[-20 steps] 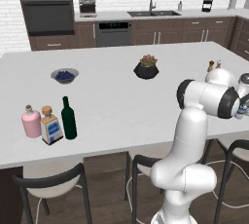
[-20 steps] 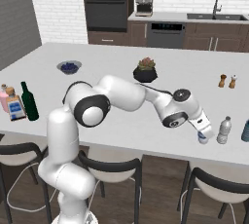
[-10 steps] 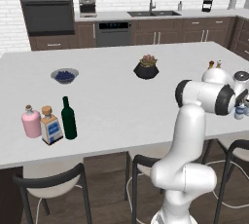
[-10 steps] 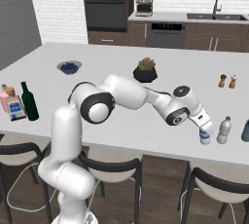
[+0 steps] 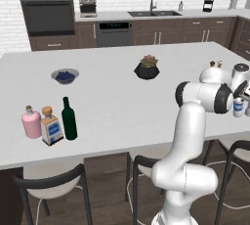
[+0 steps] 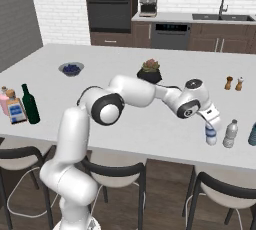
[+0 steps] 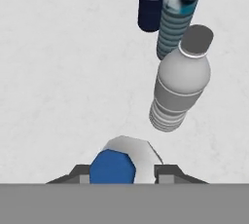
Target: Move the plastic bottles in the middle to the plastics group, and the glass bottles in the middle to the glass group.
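Observation:
My gripper [image 7: 124, 172] is shut on a small plastic bottle [image 7: 116, 165] with a blue top, which stands near the counter's front right edge. In the right base view the gripper [image 6: 212, 125] reaches down onto this blue-labelled bottle [image 6: 210, 136]. A plain greyish plastic bottle [image 6: 230, 134] stands just to its right, and is also in the hand view [image 7: 181, 89]. The gripper [image 5: 240, 98] and the bottle [image 5: 238, 107] sit at the right edge of the left base view. The green glass bottle [image 5: 69, 119] stands far left beside the pink bottle [image 5: 31, 123] and the square blue-labelled bottle [image 5: 51, 127].
Beyond the grey bottle stand a teal ribbed bottle [image 7: 176, 18] and a dark blue one [image 7: 152, 1]. Salt and pepper shakers [image 6: 234, 83], a potted plant [image 6: 149, 71] and a bowl [image 6: 71, 68] stand further back. Stools [image 6: 117, 174] line the counter's front edge.
The forearm and hand have swung slightly right and risen a little. The blue-labelled bottle under the fingers has barely shifted, and the other bottles have stayed put.

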Controlling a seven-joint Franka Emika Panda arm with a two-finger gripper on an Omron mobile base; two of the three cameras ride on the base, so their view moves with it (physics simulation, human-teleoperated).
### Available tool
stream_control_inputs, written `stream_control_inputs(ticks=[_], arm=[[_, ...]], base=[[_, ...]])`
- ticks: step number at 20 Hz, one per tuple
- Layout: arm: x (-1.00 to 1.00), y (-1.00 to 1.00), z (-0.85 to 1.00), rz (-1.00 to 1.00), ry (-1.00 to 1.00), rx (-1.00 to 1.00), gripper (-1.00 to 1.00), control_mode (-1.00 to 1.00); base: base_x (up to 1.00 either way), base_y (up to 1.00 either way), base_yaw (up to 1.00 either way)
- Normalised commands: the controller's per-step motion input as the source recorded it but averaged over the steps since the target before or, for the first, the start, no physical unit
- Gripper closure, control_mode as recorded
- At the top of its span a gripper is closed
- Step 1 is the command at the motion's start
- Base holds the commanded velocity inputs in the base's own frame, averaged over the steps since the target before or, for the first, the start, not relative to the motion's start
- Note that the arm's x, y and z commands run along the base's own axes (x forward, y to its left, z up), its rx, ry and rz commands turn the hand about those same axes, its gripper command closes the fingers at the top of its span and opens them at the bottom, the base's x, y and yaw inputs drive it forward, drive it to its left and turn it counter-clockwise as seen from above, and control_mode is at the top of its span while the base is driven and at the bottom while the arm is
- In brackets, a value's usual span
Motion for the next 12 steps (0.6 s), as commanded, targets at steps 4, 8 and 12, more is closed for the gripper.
stream_control_inputs(ticks=[4,8,12], arm=[[-0.09,-0.18,0.00,0.00,0.03,0.13,1.00,-1.00],[-0.26,-0.08,0.00,0.00,0.00,0.09,1.00,-1.00],[-0.20,0.08,-0.09,0.00,0.00,-0.02,1.00,-1.00]], base=[[0.00,0.00,0.00],[0.00,0.00,0.00],[0.00,0.00,0.00]])
